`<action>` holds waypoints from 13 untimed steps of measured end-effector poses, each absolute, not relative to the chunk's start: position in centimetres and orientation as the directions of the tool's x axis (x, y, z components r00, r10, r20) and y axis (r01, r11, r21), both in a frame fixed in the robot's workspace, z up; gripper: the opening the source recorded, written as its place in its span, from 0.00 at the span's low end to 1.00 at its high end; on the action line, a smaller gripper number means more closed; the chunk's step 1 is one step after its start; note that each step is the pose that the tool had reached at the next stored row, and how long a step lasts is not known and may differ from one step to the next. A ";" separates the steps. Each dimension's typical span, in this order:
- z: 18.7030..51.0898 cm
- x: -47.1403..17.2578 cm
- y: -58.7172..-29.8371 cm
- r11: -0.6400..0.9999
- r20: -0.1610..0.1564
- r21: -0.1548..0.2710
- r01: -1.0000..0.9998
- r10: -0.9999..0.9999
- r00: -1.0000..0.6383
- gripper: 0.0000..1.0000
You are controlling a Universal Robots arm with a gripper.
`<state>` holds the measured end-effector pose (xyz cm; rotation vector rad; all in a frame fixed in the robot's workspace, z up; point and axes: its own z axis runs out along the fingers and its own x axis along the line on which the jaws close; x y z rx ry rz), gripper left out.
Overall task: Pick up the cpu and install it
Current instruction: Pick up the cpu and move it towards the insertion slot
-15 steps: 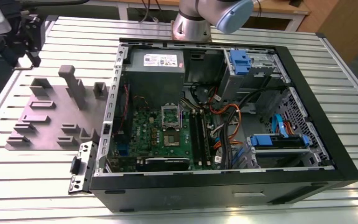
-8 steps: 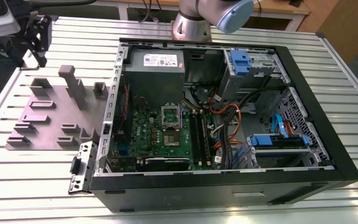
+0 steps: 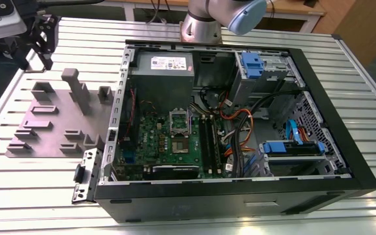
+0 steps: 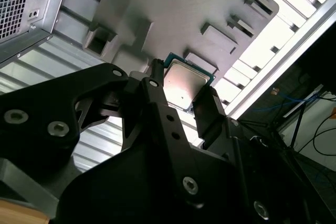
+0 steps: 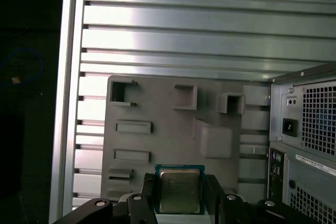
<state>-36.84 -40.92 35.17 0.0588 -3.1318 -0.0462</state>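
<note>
The cpu (image 5: pixel 179 191) (image 4: pixel 185 86) is a small flat square chip with a silver-grey metal top and a green rim. In both wrist views it sits between my gripper's (image 5: pixel 181 183) (image 4: pixel 184 80) two black fingers, which press on its opposite edges. It hangs in the air above the grey fixture plate (image 5: pixel 168 124) (image 4: pixel 152 9). The exterior view has my gripper (image 3: pixel 41 58) high at that view's far left, above the plate (image 3: pixel 54 122) and well away from the open computer case (image 3: pixel 227 200). On the motherboard in the case stands the silver socket frame (image 3: pixel 179 122).
The fixture plate carries several raised blocks and posts (image 3: pixel 77 90). A grey power supply (image 3: pixel 162 73), bundled cables (image 3: pixel 240 132) and blue drive brackets (image 3: pixel 293 147) crowd the case. The arm's base (image 3: pixel 204 24) stands behind the case on the slatted metal table (image 3: pixel 31 191).
</note>
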 end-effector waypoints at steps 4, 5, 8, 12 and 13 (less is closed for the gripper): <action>35.6 -36.8 -40.9 0.999 0.008 0.030 -0.037 -0.038 -0.999 0.47; 35.6 -36.7 -40.9 0.999 0.008 0.030 -0.037 -0.038 -0.999 0.47; 35.7 -36.4 -40.9 0.999 0.008 0.030 -0.037 -0.037 -0.999 0.47; 35.7 -35.9 -40.9 0.999 0.008 0.030 -0.037 -0.037 -0.999 0.47; 35.7 -35.7 -40.9 0.999 0.008 0.030 -0.037 -0.037 -0.999 0.47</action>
